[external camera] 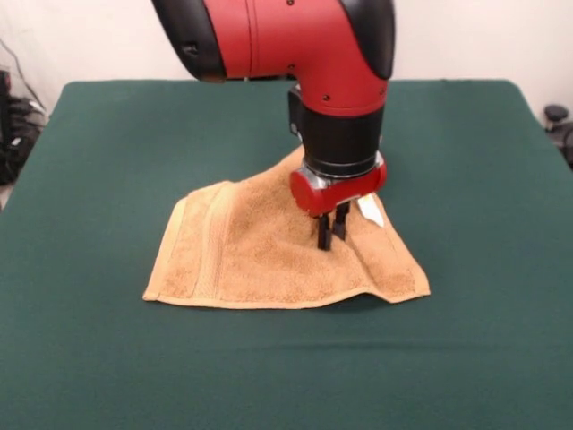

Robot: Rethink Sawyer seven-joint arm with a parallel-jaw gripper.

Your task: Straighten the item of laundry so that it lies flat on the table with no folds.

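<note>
The tan terry towel [260, 255] lies in the middle of the dark green table [107, 358]. Its left part lies flat, with a border band along the left edge. A raised fold runs from the gripper down toward the towel's front right corner [414, 288]. The small white label [370, 211] shows just right of the gripper. My gripper [332, 235] points straight down onto the towel's right middle. Its two black fingers [323, 233] stand close together and pinch the cloth at the top of the fold. The towel's far corner is hidden behind the gripper body.
The red and black arm [295, 45] comes down from the top centre and hangs over the towel's far part. Dark cables and gear [13, 134] sit off the table's left edge, and a black object [557, 116] sits off its right edge.
</note>
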